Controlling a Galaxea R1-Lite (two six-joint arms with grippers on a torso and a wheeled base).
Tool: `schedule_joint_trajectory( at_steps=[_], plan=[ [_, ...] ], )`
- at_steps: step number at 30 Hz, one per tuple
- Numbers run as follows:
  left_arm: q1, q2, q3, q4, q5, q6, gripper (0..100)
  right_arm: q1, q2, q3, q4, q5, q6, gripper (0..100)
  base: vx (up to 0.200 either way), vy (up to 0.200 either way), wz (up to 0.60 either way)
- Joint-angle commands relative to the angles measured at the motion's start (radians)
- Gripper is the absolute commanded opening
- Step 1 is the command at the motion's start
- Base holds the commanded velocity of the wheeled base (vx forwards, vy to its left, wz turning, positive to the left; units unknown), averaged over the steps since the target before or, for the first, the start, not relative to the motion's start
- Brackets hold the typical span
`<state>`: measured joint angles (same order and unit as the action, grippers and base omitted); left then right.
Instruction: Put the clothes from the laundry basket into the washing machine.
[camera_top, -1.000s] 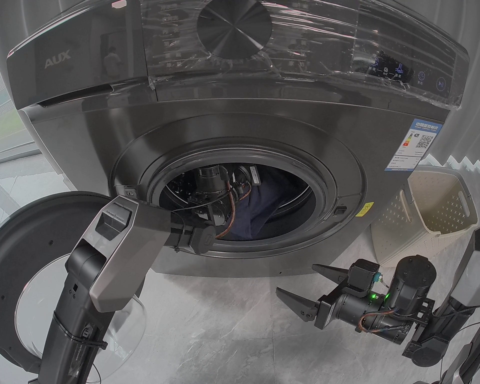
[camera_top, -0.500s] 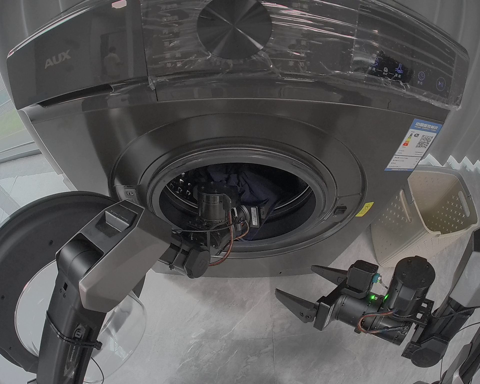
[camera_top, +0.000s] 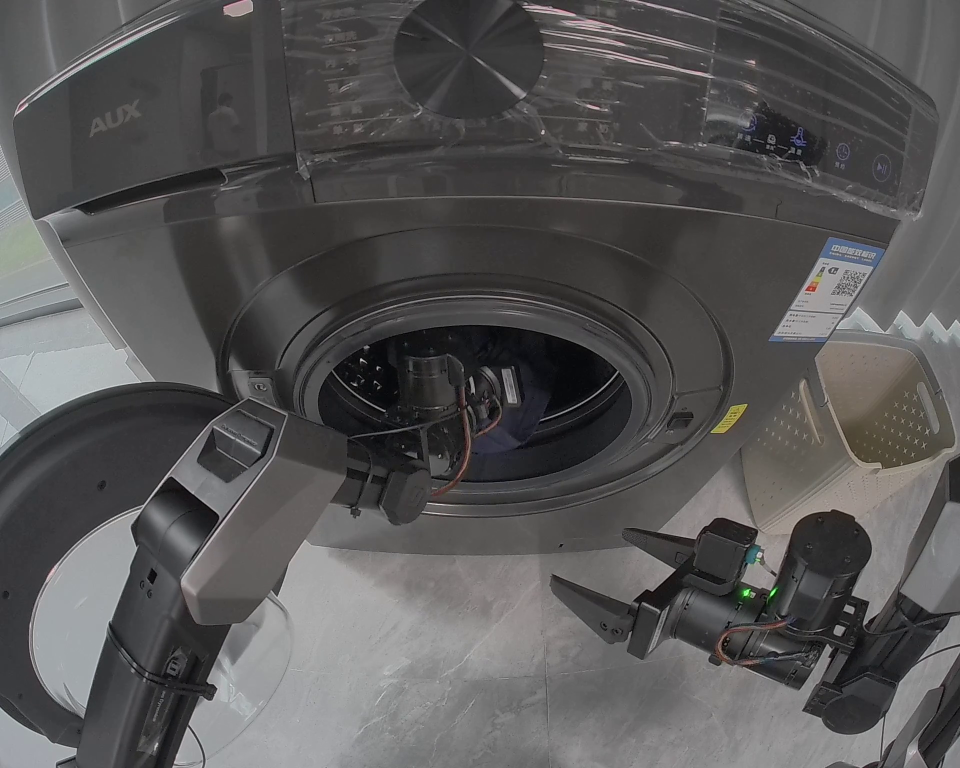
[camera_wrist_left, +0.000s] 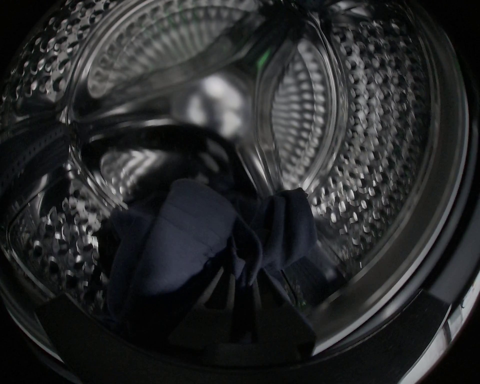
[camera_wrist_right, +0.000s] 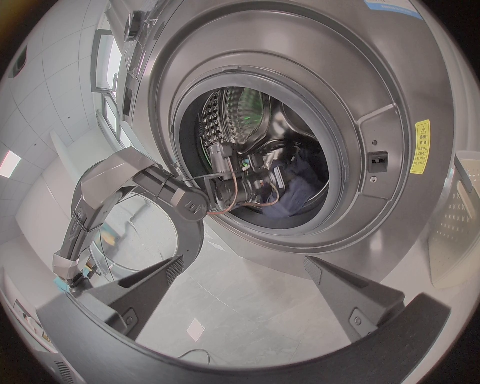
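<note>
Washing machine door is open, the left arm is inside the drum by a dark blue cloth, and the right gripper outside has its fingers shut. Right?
Not quite. The right gripper is open, fingers spread with nothing between them, as the right wrist view shows. The rest holds: door open, left arm in the drum by the dark blue cloth.

washing machine (camera_top: 560, 250): brushed grey metal, satin sheen
drum (camera_wrist_left: 380, 125): shiny dimpled steel
clothes (camera_wrist_left: 190, 235): dark matt cloth
laundry basket (camera_top: 880, 420): cream perforated plastic
floor (camera_top: 450, 640): glossy stone-look tile
</note>
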<state>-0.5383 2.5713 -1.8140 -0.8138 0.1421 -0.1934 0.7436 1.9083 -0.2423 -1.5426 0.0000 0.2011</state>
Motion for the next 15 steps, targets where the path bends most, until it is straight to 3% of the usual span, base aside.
schedule_joint_trajectory(
  at_steps=[1,15],
  plan=[
    [0.02,0.092,-0.186,0.012,0.054,-0.015,0,-0.001,-0.002,-0.005,-0.001,0.0,0.0,100,0.0,0.0,0.0],
    [0.031,0.087,-0.186,-0.039,0.053,-0.026,0,-0.001,0.005,-0.003,-0.001,0.0,0.0,100,0.0,0.0,0.0]
  ],
)
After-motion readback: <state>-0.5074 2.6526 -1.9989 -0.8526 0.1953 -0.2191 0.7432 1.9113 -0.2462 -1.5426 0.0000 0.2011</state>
